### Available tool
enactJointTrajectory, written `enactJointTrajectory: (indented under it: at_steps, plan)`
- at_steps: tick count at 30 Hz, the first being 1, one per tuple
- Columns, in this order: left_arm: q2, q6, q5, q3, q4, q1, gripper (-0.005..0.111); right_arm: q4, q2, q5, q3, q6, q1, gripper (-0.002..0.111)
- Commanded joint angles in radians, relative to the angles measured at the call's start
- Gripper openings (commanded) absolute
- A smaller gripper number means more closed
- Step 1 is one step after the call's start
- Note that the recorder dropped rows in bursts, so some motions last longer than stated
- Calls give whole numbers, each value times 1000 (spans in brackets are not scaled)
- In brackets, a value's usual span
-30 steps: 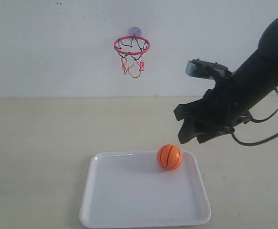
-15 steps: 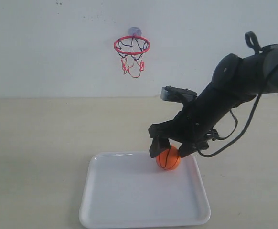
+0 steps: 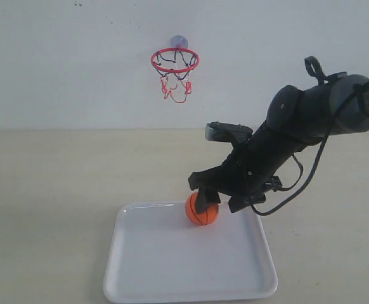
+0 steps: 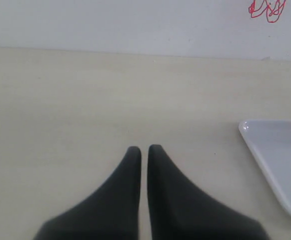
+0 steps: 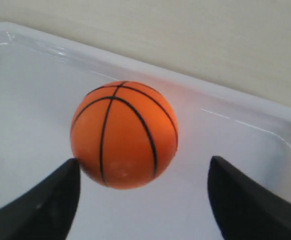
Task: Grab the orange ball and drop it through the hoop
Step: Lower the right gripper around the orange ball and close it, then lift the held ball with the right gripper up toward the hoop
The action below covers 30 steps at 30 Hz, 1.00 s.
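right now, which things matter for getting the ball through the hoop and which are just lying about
For the job: orange ball, hoop, right end effector open around the ball.
Just there: white tray under the ball, left end effector shut above the table.

right arm [image 3: 298, 123] bent low | right gripper [image 3: 221, 204] jaws spread wide | left gripper [image 4: 144, 150] jaws together

The basketball [image 3: 201, 212] lies in the tray [image 3: 172, 266] by its far rim, on the table [image 3: 45, 190]; the hoop [image 3: 175, 61] hangs on the wall [image 3: 298, 50] behind.
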Motion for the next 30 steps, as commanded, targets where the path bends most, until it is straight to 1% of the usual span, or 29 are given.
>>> enactJointTrajectory:
  at_steps: [1, 7, 13, 19, 25, 30]
  plan:
    - [-3, 4, -5, 4, 1, -6, 4, -6, -3, -2, -3, 6, 1, 84]
    - [-3, 4, -5, 4, 1, -6, 4, 68, -3, -19, -3, 18, 23, 83]
    - [-3, 4, -5, 4, 1, -6, 4, 60, 7, -156, -3, 44, 96, 83]
    - [-3, 4, -5, 4, 1, -6, 4, 30, 65, -195, -3, 84, 99, 83]
    - [-3, 4, -5, 4, 1, -6, 4, 38, 69, -218, -5, 86, 99, 83]
    - [-3, 4, -5, 4, 1, -6, 4, 38, 66, -277, -5, 108, 99, 83]
